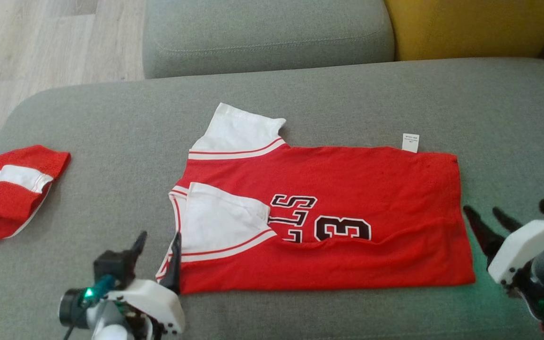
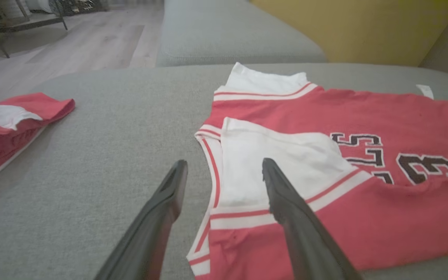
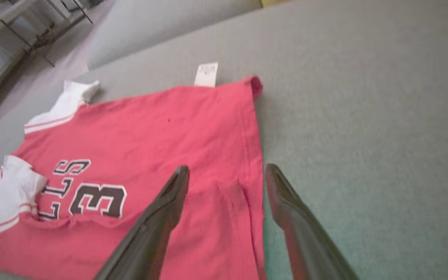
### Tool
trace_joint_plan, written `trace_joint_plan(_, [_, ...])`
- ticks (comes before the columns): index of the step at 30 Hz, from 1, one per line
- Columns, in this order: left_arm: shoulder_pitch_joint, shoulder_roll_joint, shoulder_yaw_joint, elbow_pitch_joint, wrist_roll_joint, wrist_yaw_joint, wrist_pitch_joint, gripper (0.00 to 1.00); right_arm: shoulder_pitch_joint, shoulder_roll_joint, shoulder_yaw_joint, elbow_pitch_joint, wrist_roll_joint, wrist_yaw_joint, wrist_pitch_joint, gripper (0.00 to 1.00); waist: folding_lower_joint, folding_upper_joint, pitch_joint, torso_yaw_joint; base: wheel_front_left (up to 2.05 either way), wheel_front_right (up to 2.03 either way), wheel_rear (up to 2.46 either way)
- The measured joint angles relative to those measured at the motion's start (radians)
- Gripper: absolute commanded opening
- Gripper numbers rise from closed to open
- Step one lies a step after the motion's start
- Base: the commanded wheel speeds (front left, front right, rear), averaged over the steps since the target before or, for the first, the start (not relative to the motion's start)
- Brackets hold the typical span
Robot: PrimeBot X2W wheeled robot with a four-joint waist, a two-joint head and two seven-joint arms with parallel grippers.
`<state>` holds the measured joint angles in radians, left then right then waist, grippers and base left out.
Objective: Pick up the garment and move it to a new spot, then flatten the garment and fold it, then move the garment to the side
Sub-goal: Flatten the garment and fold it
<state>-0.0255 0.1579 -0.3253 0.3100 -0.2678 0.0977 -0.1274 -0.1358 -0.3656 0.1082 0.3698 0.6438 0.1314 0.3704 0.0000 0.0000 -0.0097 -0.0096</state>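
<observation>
The garment [image 1: 347,198] is a red jersey with white sleeves and black lettering, lying folded lengthwise on the grey sofa seat [image 1: 300,94]. A white label [image 1: 410,142] sticks out at its far edge. My left gripper [image 1: 158,245] hovers open at the jersey's near-left corner, by the white sleeve [image 2: 270,155], with nothing between its fingers. My right gripper [image 1: 489,222] stands open just off the jersey's right hem [image 3: 255,155], empty. In the right wrist view the hem runs between the two fingers [image 3: 165,206].
A second red and white garment [image 1: 7,189] lies folded at the seat's left end. A grey back cushion [image 1: 267,33] and a yellow cushion [image 1: 470,23] stand behind. Wooden floor [image 1: 40,38] lies beyond the left edge.
</observation>
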Motion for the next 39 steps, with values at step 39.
trace_joint_plan(39, [-0.991, 0.237, -0.282, 0.539, -0.137, -0.23, 0.378, 1.0, -0.496, 0.198, 0.117, 0.006, -0.334, 0.0, -0.284, 1.0, 0.0001, 0.0, 0.409, -0.273, 0.0, 0.0, 0.0])
